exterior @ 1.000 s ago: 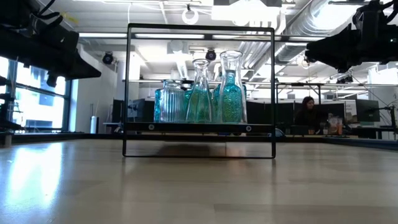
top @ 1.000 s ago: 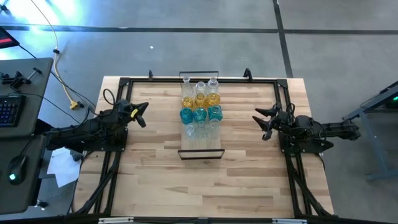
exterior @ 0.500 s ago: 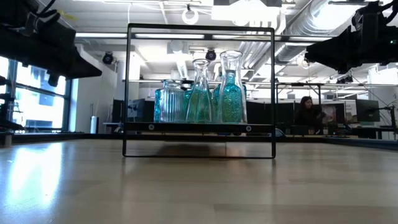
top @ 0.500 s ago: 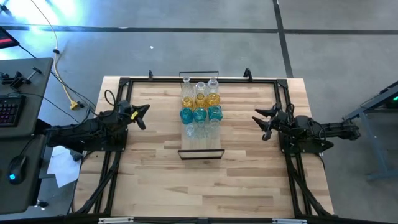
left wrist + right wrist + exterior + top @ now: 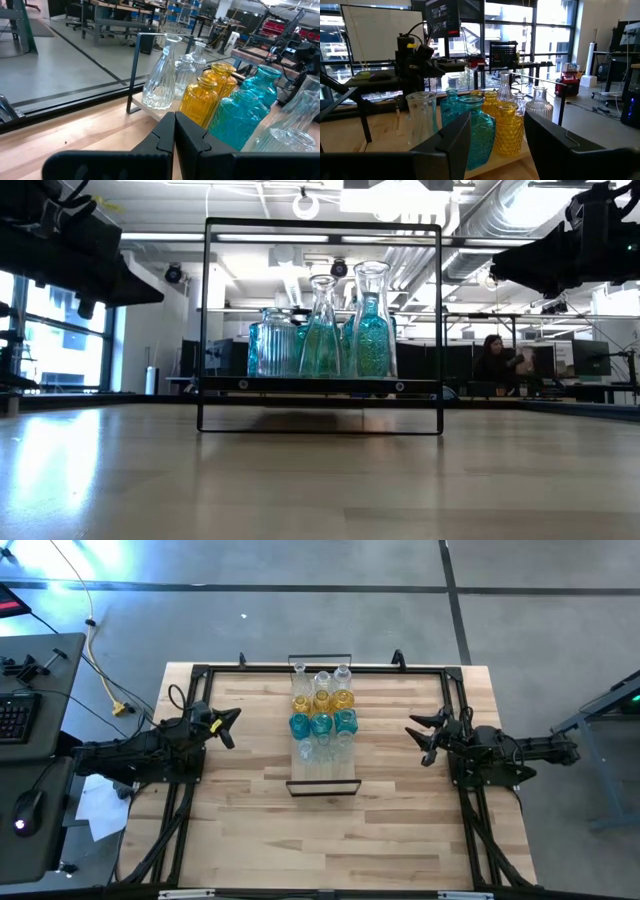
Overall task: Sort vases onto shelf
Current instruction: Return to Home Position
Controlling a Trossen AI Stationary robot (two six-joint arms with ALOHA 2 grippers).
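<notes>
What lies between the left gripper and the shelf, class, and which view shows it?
Only bare tabletop. The high view shows the left gripper well apart from the shelf, with nothing standing between them.

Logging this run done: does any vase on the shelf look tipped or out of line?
Nothing stands out: the vases stand upright in colour rows on the shelf; left gripper and right gripper hover clear of it.
</notes>
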